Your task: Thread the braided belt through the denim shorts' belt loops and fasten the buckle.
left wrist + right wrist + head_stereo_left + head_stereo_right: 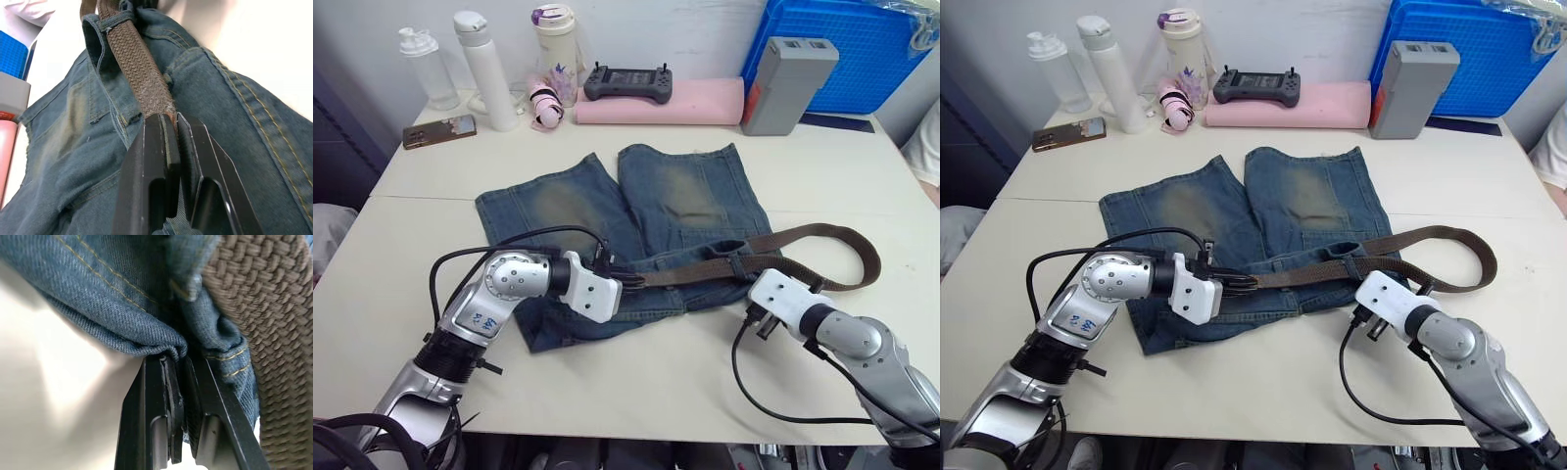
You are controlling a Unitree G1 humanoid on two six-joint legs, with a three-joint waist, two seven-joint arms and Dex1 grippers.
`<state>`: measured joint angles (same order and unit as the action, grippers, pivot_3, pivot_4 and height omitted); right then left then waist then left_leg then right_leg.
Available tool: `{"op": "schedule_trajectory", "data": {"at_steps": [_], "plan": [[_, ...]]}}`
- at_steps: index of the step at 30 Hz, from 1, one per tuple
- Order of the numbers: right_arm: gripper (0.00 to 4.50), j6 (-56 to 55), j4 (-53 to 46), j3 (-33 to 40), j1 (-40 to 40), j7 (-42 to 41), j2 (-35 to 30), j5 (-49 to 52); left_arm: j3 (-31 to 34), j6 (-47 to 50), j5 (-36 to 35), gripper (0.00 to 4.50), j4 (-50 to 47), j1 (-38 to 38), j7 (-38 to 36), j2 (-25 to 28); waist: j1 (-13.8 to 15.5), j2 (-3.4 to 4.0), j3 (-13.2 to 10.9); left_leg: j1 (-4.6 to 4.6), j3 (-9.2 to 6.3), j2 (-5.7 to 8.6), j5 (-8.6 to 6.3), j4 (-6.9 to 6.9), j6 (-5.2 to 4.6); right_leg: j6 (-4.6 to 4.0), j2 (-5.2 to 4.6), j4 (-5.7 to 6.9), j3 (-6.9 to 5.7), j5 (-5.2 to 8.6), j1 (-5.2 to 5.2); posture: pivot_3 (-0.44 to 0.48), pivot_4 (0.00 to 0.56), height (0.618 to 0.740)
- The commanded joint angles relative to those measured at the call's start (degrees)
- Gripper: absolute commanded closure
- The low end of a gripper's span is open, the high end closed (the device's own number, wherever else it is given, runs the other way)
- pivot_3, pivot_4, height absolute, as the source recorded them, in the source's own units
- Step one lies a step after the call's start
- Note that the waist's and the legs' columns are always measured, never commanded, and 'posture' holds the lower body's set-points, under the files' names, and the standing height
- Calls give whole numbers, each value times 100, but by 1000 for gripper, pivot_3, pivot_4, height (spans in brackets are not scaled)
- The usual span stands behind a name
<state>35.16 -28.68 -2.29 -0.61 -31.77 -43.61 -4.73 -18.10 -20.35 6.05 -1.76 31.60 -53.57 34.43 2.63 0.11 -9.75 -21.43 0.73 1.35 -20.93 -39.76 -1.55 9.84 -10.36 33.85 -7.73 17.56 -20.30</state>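
Observation:
The denim shorts (646,211) lie flat on the table, waistband toward me and legs pointing away. The braided belt (705,266) runs along the waistband, passes under one of the belt loops (116,22), then curls in a wide bend (869,257) past the shorts' right side. My left gripper (628,278) is shut on the belt's end (166,110) over the middle of the waistband. My right gripper (751,278) is shut on a fold of the waistband's edge (161,340), just beside the belt (274,333). The buckle is hidden.
Along the table's far edge stand bottles (487,69), a phone (439,131), a black controller (626,82) beside a pink pad (705,103), a grey box (785,83) and a blue crate (847,49). Bare tabletop (656,372) lies between the shorts and me.

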Motion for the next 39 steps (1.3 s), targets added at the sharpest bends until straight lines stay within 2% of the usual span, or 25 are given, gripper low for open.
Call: {"op": "schedule_trajectory", "data": {"at_steps": [1,4,7,9,12,14,16,20,22,23,25,27,29,32,37,39], "plan": [[2880,553,-480,698,-21,-327,229,807,182,-361,-39,4500,-118,-32,221,-39,-12,2,-1,0,-1,0,0,-1,0,0,0,0,2,0,-1,0,150,714],[1468,1339,-867,1424,-159,-728,265,1690,322,-750,-17,4500,-3,-122,454,-11,-38,10,-6,0,-2,-1,0,-3,0,0,0,0,6,0,-3,0,150,714],[47,2592,-1314,2235,-414,-1214,256,3039,509,-1133,123,4500,63,-279,759,53,-80,11,-6,0,-5,-3,0,-4,0,0,0,2,6,0,-5,0,150,714],[47,3379,-1536,2651,-572,-1412,283,3915,653,-1238,155,4500,32,-387,980,23,-106,11,-7,0,-9,-5,0,-3,0,0,0,2,5,0,-4,0,150,714],[47,4831,-1558,3247,-1129,-1318,859,5287,839,-1506,287,4500,-74,-574,1331,-5,-116,10,-7,0,-15,-6,0,-3,0,-1,1,6,3,0,-4,0,150,714],[47,5488,-1545,3419,-1422,-964,1578,5841,807,-1574,294,4500,-187,-674,1378,-15,-119,10,-7,0,-14,-5,0,-4,0,-1,-1,7,5,0,-4,0,150,714],[47,5722,-1310,3542,-1551,-276,2404,6384,717,-1610,245,4500,-263,-772,1340,-9,-125,11,-6,1,-16,-5,0,-5,0,-1,0,11,4,-1,-4,0,150,714],[47,5734,-831,3579,-1510,1504,3897,6709,620,-1608,57,4500,-438,-947,1232,14,-130,21,-11,1,-16,5,-1,1,3,-2,-10,38,14,0,-25,0,150,714],[47,5734,-631,3724,-1515,2248,4470,6890,613,-1576,86,4500,-489,-974,1225,27,-135,22,-11,4,-19,8,-2,1,4,-2,-8,59,14,0,-31,0,150,714],[47,5693,-517,3946,-1605,2727,5092,7066,622,-1567,112,4500,-496,-979,1234,36,-136,29,-13,4,-18,8,-2,2,6,-2,-8,69,14,0,-37,0,150,714],[47,5420,-290,4102,-1619,3671,5789,7660,638,-1557,134,4500,-498,-976,1253,44,-141,51,-18,8,-17,5,-1,4,11,-2,-6,95,16,0,-49,0,150,714],[47,4928,-84,3938,-1458,4582,5853,8387,644,-1544,153,4500,-506,-972,1258,57,-142,54,-18,8,-12,8,-2,5,14,-6,-6,104,22,0,-57,0,150,714],[47,4184,99,3554,-1227,5430,5561,9383,648,-1545,172,4500,-493,-972,1259,80,-153,56,-17,8,-12,6,-2,10,15,-6,-5,112,21,0,-65,0,150,714],[810,3225,151,2937,-940,6286,4946,10689,661,-1573,185,4500,-438,-966,1255,121,-213,61,-20,10,1,1,-1,25,18,-7,-2,119,20,0,-81,0,150,714],[2722,2156,6,2187,-770,6882,4233,11632,619,-1588,180,4500,-417,-916,1243,101,-313,64,-20,19,24,-5,-1,48,19,-7,-4,123,18,0,-96,0,150,714],[3637,1781,-75,1913,-725,6929,4027,11758,603,-1592,178,4500,-423,-915,1239,95,-315,64,-20,20,37,-8,0,48,18,-7,-6,120,19,0,-100,0,150,714]]}}
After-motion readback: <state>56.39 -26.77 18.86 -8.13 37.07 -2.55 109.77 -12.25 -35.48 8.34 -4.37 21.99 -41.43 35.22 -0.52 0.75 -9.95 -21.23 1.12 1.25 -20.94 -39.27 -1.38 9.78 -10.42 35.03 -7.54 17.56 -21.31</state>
